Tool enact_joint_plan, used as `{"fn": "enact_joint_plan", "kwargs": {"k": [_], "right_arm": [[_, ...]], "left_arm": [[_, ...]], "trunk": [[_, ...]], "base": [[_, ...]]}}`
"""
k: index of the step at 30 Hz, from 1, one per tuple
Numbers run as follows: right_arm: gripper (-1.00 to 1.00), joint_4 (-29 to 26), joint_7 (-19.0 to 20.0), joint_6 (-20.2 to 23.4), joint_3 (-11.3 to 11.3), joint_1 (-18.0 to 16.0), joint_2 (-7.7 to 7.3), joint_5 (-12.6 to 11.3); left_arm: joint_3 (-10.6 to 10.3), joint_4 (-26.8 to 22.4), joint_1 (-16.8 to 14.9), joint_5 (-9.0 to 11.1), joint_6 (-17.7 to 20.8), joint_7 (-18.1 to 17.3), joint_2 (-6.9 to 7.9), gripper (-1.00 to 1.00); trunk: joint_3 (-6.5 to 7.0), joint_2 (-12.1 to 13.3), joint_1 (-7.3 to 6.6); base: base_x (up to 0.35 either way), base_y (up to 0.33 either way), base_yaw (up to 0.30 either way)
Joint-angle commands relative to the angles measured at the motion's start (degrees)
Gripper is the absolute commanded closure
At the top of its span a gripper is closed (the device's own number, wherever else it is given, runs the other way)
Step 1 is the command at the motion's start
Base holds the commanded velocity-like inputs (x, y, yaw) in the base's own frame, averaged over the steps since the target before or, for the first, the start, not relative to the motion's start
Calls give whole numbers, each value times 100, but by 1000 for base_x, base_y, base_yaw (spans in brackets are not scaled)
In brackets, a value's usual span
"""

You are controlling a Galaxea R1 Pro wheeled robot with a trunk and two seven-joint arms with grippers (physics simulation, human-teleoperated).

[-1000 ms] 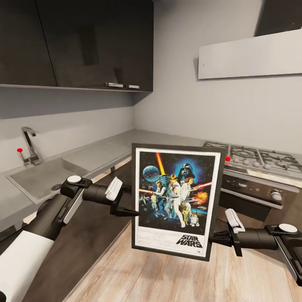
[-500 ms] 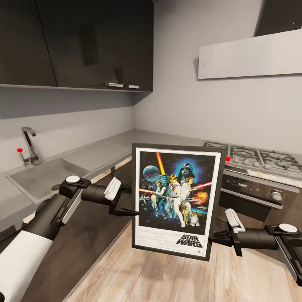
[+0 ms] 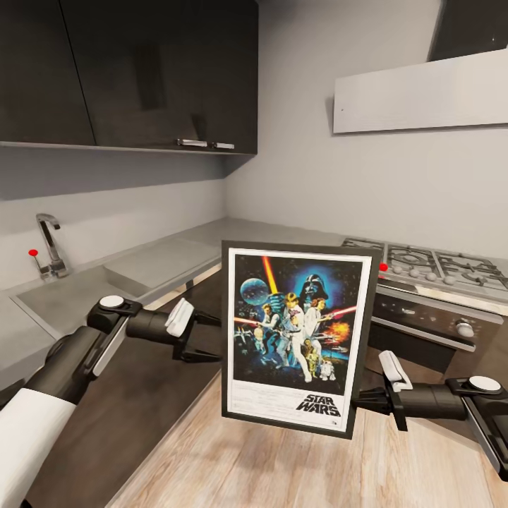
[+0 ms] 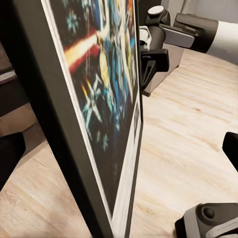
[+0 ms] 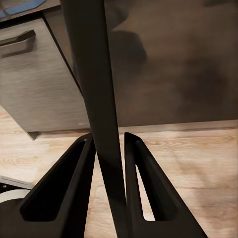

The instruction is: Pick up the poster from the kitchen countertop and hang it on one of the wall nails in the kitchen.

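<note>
The right pincer [image 3: 367, 401] pinches the lower right edge of the poster [image 3: 293, 335]; seen from the right wrist, the two dark fingers [image 5: 74, 183] press on either side of the thin black frame, and that looks like the only grip on it; the left pincer [image 3: 204, 339] hangs just beside the poster's left edge with its fingers spread and a gap between them and the frame.

So the poster is in the air, upright and facing me, over the wooden floor [image 3: 233, 466], in front of the corner where the pale grey counter [image 3: 169, 254] turns from the sink [image 3: 63, 300] and tap [image 3: 49, 243] toward the gas hob [image 3: 430, 264]; it is well clear of the counter.

The worry, to my eye, is that single low pinch on one edge; the frame is tall and its weight sits above and to the side of the grip, so any quick swing could make it pivot between the fingers or slip out and drop to the floor; a turn toward the wall could also knock a corner against the hob front or the dark upper cabinets [image 3: 155, 70]; I cannot make out any nail on the pale wall [image 3: 296, 141] with certainty, so lining up the hang would be a blind job from here.
</note>
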Motion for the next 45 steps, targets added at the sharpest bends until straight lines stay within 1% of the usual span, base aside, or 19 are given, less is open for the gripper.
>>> {"fn": "enact_joint_plan", "kwargs": {"k": [1, 4, 10, 13, 14, 17, 20, 24, 29, 33, 35, 36, 37, 39, 40, 42, 44, 45], "right_arm": [[100, 0, 28, 75, 0, -4, -1, -11], [100, 0, 28, 73, -1, -5, -4, -11], [100, -9, 33, 55, -5, -4, -8, -11], [100, -11, 36, 26, -20, 5, -22, -11], [100, -7, 36, -10, -23, 9, -26, -11], [100, 29, 46, -298, -42, 20, -48, -19], [100, 48, 51, -420, -69, 31, -59, -26], [100, 59, 54, -491, -214, 38, -71, -121], [100, 115, 54, -505, -293, 40, -76, -177], [100, 231, 54, -507, -541, 40, -77, -223], [100, 247, 54, -506, -598, 40, -77, -227], [100, 252, 54, -502, -611, 40, -77, -226], [100, 262, 54, -490, -638, 40, -77, -224], [100, 267, 54, -482, -653, 40, -77, -218], [100, 270, 54, -477, -671, 40, -81, -216], [100, 270, 54, -475, -733, 40, -83, -213], [100, 277, 54, -474, -968, 40, -84, -205], [100, 278, 54, -473, -1015, 40, -85, -203]], "left_arm": [[-11, 0, -6, 27, 60, -5, 16, -100], [-2, 4, -6, 27, 60, -5, 54, -100], [-2, 15, -6, 27, 60, 2, 189, -100], [-5, 20, -6, 27, 60, 3, 226, -100], [-6, 21, -6, 27, 60, 4, 230, -100], [-8, 23, -6, 27, 60, 6, 241, -100], [-13, 43, -6, 27, 60, 14, 241, -100], [-18, 182, -6, 27, 54, 27, 243, -100], [-39, 531, -6, 27, 31, 51, 235, -100], [-53, 914, -6, 27, -41, 104, 226, -100], [-62, 1080, -6, 31, -164, 184, 214, -100], [-67, 1134, -6, 32, -209, 218, 206, -100], [-76, 1364, -6, 34, -315, 359, 140, -100], [-81, 1613, -6, 35, -386, 459, 46, -100], [-84, 1851, -6, 35, -522, 524, -39, -100], [-85, 2033, -6, 35, -647, 586, -103, -100], [-86, 2488, -6, 39, -919, 775, -256, -100], [-86, 2608, -6, 40, -988, 823, -292, -100]], "trunk": [[-6, -4, 0], [-6, -4, 0], [-6, -4, 0], [-6, -4, 0], [-6, -4, 0], [-6, -4, 0], [-6, -4, 0], [-6, -4, 0], [-6, -4, 0], [-6, -4, 0], [-6, -4, 0], [-6, -4, 0], [-6, -4, 0], [-6, -4, 0], [-6, -4, 0], [-6, -4, 0], [-6, -4, 0], [-6, -4, 0]], "base": [[0, 0, 0], [0, 0, 0], [0, 0, 0], [0, 0, 0], [0, 0, 0], [0, 0, 0], [0, 0, 0], [0, 0, 0], [0, 0, 0], [0, 0, 0], [0, 0, 0], [0, 0, 0], [0, 0, 0], [0, 0, 0], [0, 0, 0], [0, 0, 0], [0, 0, 0], [0, 0, 0]]}}
